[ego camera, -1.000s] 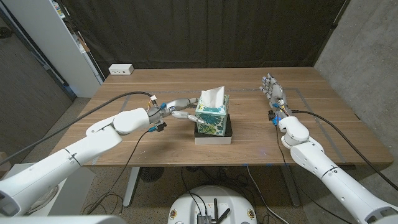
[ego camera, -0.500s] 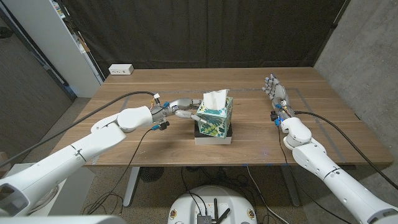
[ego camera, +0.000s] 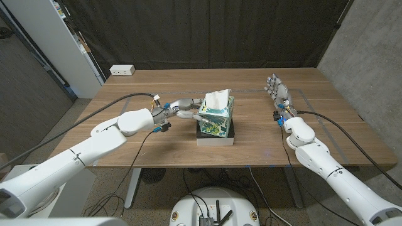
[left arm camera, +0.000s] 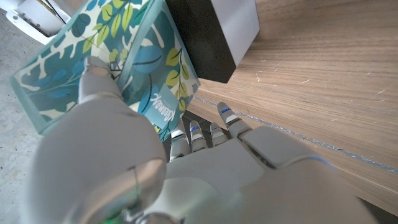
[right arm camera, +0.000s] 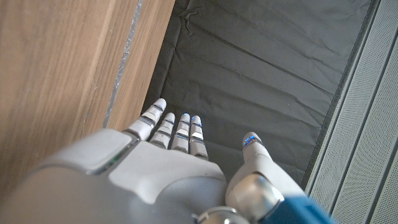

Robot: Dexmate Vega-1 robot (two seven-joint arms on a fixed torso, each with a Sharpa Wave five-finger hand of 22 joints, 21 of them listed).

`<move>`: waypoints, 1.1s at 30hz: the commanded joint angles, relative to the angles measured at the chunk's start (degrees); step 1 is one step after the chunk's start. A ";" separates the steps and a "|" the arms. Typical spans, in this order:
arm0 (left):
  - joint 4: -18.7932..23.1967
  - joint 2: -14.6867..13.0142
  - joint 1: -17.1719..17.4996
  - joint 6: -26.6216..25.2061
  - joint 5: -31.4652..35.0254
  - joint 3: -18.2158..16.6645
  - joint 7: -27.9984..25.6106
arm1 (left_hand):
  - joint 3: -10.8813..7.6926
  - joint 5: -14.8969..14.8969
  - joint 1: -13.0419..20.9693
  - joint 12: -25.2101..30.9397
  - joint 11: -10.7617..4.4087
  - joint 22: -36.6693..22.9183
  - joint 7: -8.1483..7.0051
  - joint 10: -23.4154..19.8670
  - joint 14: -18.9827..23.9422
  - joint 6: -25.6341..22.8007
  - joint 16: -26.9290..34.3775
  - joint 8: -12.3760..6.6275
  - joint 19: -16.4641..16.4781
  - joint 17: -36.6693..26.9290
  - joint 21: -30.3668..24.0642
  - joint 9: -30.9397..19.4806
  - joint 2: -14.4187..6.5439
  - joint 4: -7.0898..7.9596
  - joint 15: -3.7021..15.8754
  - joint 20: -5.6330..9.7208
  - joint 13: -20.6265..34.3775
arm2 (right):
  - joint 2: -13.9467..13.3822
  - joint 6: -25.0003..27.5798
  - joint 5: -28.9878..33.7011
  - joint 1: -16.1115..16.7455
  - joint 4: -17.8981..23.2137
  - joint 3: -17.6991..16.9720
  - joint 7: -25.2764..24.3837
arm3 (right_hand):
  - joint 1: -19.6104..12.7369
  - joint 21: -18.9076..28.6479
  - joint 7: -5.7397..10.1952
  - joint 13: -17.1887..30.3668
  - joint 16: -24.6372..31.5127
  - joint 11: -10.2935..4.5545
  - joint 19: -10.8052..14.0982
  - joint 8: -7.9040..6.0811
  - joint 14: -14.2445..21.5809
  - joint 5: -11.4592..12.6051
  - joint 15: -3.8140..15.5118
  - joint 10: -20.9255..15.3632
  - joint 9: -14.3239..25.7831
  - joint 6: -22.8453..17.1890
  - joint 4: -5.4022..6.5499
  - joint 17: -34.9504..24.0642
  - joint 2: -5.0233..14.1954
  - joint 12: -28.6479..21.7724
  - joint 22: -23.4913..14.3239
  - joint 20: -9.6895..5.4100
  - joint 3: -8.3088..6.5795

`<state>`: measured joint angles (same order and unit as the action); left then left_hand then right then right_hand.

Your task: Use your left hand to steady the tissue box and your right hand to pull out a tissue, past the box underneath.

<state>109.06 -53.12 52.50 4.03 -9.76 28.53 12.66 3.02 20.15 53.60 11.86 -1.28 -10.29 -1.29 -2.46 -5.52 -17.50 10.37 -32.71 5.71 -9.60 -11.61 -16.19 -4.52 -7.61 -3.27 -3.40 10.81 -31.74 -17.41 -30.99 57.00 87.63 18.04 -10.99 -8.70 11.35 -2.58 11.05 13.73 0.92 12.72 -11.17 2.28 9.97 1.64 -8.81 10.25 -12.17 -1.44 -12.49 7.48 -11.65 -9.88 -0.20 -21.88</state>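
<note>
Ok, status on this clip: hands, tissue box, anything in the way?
Left hand grips tissue box, box tilted on the black-and-white box underneath. Right hand open, far to the side. Tissue not pulled; path clear.

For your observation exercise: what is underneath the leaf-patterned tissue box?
The tissue box sits on a black box with a white base, which rests on the table. That box's top is covered, so any contents cannot be seen.
</note>
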 commanded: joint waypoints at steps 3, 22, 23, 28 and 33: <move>-0.78 1.17 2.15 3.76 -4.97 -2.97 -3.17 | -0.88 -1.80 -0.47 0.11 0.78 -0.14 0.67 -1.06 1.05 -1.90 0.27 -1.57 0.34 -0.17 0.15 -0.86 -1.79 0.19 -1.10 -1.06 0.13 | 0.19 0.27 -0.10 -1.41 -1.21 0.52 0.90 | 0.58 -0.08 -0.21 0.35 -0.40 0.19 0.03 0.15 0.30 0.13 -0.04 -0.45 0.21 0.05 -0.35 -0.08 0.19 0.10 -0.12 0.02 -0.01; 4.16 -0.87 4.83 1.13 -5.71 -6.59 -7.83 | -1.24 -5.34 -3.38 -0.02 2.22 -0.30 1.17 -1.21 1.93 -4.12 0.09 -3.68 -1.81 -0.26 0.54 -2.39 -2.52 1.26 -3.71 -4.22 0.15 | 0.39 0.39 -0.19 -2.92 -2.46 0.93 1.73 | 0.56 -0.09 -0.24 0.35 -0.52 0.18 -0.02 0.17 0.25 0.12 -0.13 -0.46 0.21 0.05 -0.62 -0.02 0.17 0.13 -0.12 0.02 -0.01; 4.60 -1.11 5.02 0.89 -5.50 -6.86 -8.15 | -1.25 -5.44 -3.46 0.00 2.16 -0.30 1.09 -1.29 1.92 -4.17 0.08 -3.75 -2.00 -0.26 0.59 -2.45 -2.51 1.27 -3.74 -4.29 0.15 | 0.42 0.31 -0.19 -3.02 -2.57 0.96 1.82 | 0.56 -0.09 -0.23 0.35 -0.53 0.18 -0.02 0.16 0.23 0.12 -0.09 -0.47 0.21 0.03 -0.63 -0.02 0.18 0.12 -0.12 0.02 -0.01; 6.51 -2.05 5.62 -0.48 -5.09 -7.83 -9.01 | -1.30 -5.79 -3.74 -0.01 2.24 -0.32 0.97 -1.33 1.72 -4.06 -0.02 -3.91 -2.49 -0.27 0.67 -2.69 -2.49 1.28 -3.90 -4.49 0.14 | 0.52 0.12 -0.10 -3.31 -2.89 1.03 1.90 | 0.53 -0.08 -0.29 0.35 -0.56 0.20 -0.01 0.15 0.24 0.11 -0.11 -0.46 0.21 0.00 -0.72 0.01 0.15 0.13 -0.12 0.01 -0.01; 8.44 -2.79 6.14 -2.19 -4.08 -8.16 -9.87 | -1.37 -6.17 -4.06 -0.06 2.55 -0.33 0.86 -1.28 1.60 -4.15 -0.06 -4.17 -2.91 -0.27 0.71 -2.97 -2.50 1.31 -3.97 -4.67 0.14 | 0.54 -0.04 0.06 -3.47 -3.09 1.07 1.88 | 0.45 -0.09 -0.29 0.35 -0.61 0.20 -0.02 0.15 0.20 0.12 -0.15 -0.49 0.21 -0.02 -0.83 0.05 0.15 0.13 -0.12 0.00 -0.05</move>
<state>113.34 -54.10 57.16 5.59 -15.69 22.05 5.86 2.48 14.18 50.32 11.87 0.86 -10.56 1.14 -3.47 -3.99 -19.98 10.37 -36.28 3.36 -9.75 -11.15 -17.88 -6.97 -7.48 -6.65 -7.80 10.80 -31.37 -16.98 -31.18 54.32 85.37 18.89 -9.36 -8.70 11.35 -2.58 11.18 13.26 0.92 12.73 -11.17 2.28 9.97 1.64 -8.81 10.25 -12.17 -2.01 -12.34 7.48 -11.65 -9.88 -0.20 -21.79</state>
